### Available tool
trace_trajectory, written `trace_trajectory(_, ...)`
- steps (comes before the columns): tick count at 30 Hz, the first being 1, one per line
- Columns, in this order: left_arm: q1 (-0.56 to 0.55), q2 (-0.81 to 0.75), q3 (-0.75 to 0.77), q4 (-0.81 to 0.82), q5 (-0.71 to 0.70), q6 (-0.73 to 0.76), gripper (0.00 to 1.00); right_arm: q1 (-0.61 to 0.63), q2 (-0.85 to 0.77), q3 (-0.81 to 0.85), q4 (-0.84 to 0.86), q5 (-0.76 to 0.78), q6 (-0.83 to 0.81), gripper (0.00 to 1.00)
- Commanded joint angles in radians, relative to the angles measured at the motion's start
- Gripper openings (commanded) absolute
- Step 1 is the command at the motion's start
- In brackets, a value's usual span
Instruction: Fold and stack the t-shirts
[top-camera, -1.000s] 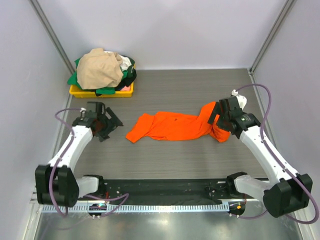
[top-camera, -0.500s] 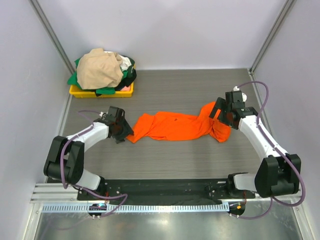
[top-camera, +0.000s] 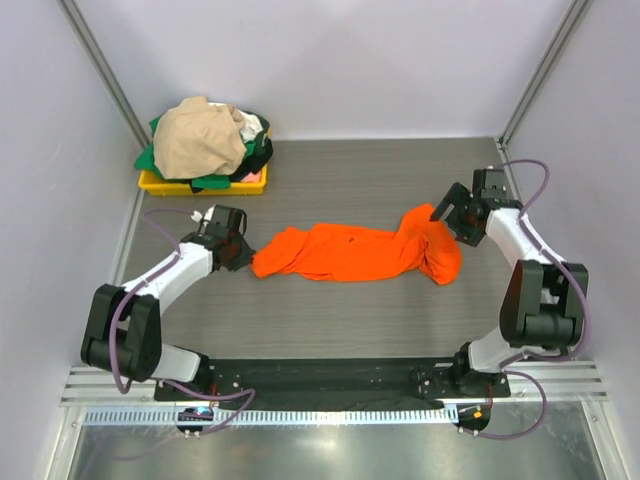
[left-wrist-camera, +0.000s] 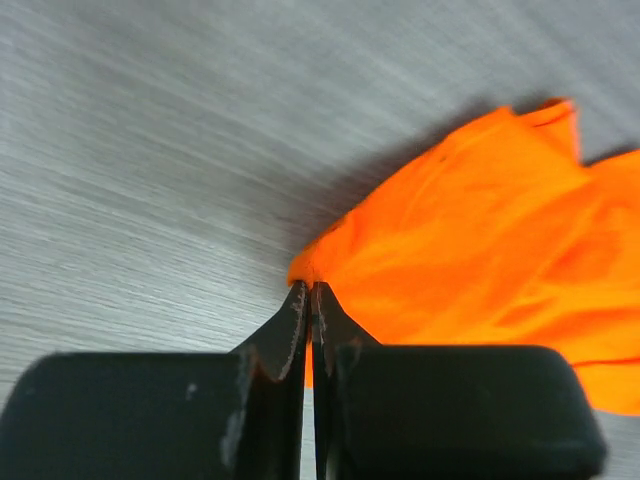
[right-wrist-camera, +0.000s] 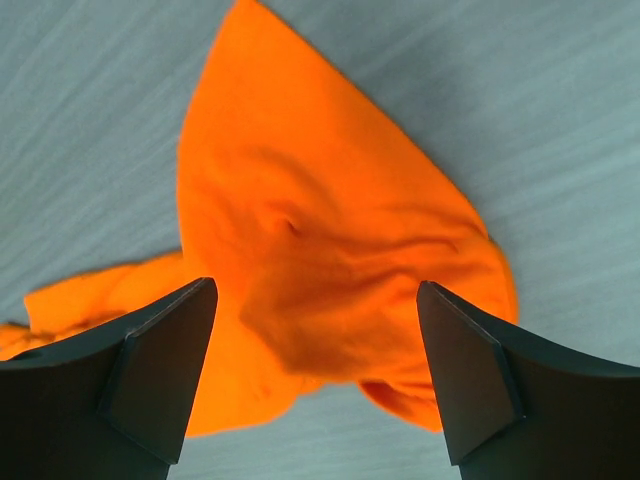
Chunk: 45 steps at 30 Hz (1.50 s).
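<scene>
Orange t-shirt (top-camera: 350, 252) plain; table (top-camera: 400, 180) grey, streaked; bin (top-camera: 155, 183) yellow; pile (top-camera: 198, 135) tan, green, perhaps black

- Bench (top-camera: 350, 180): grey top with a fine wood grain running left to right, matte, lit evenly.
- Back wall (top-camera: 330, 60): plain pale panel, faint lilac tint, no windows.
- Left wall (top-camera: 50, 150) and right wall (top-camera: 600, 120): same pale panels, closing in the bench on both sides.
- Left post (top-camera: 105, 75) and right post (top-camera: 540, 70): metal frame bars slanting up from the far corners.
- Black base plate (top-camera: 330, 372) along the near edge.
- Toothed metal rail (top-camera: 330, 415) in front of it, then a brushed steel sheet (top-camera: 330, 455).
- Light: soft, diffuse, shadows weak.
</scene>
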Motion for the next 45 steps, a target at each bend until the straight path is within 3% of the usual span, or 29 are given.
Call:
trace_trajectory(1, -0.002, -0.058, 0.065, -0.072, -0.06, 0.054, 0.0, 0.008, 0.085, 0.126, 0.082, 0.006, -0.005, 0.87)
trace_trajectory(12, -0.002, -0.043, 0.083, -0.105, 0.0, 0.122, 0.0, 0.096, 0.482, 0.505, -0.02, 0.204, -0.079, 0.77)
trace_trajectory(19, 0.0, -0.031, 0.078, -0.102, 0.012, 0.15, 0.0, 0.171, 0.624, 0.609, -0.073, 0.392, -0.108, 0.74)
trace_trajectory(24, 0.001, -0.035, 0.08, -0.094, 0.018, 0.15, 0.0, 0.172, 0.657, 0.573, -0.06, 0.396, -0.094, 0.5)
trace_trajectory(29, 0.006, -0.031, 0.085, -0.099, 0.024, 0.151, 0.0, 0.172, 0.682, 0.572, -0.053, 0.373, -0.104, 0.06)
trace_trajectory(30, 0.006, -0.032, 0.091, -0.105, 0.024, 0.151, 0.0, 0.172, 0.677, 0.572, -0.054, 0.365, -0.102, 0.01)
trace_trajectory(37, 0.006, -0.17, 0.261, -0.255, -0.006, 0.191, 0.0, 0.174, 0.429, 0.582, -0.126, 0.325, -0.091, 0.01)
trace_trajectory(45, 0.006, -0.408, 0.483, -0.365, 0.001, 0.3, 0.0, 0.175, -0.135, 0.616, -0.277, 0.282, -0.111, 0.01)
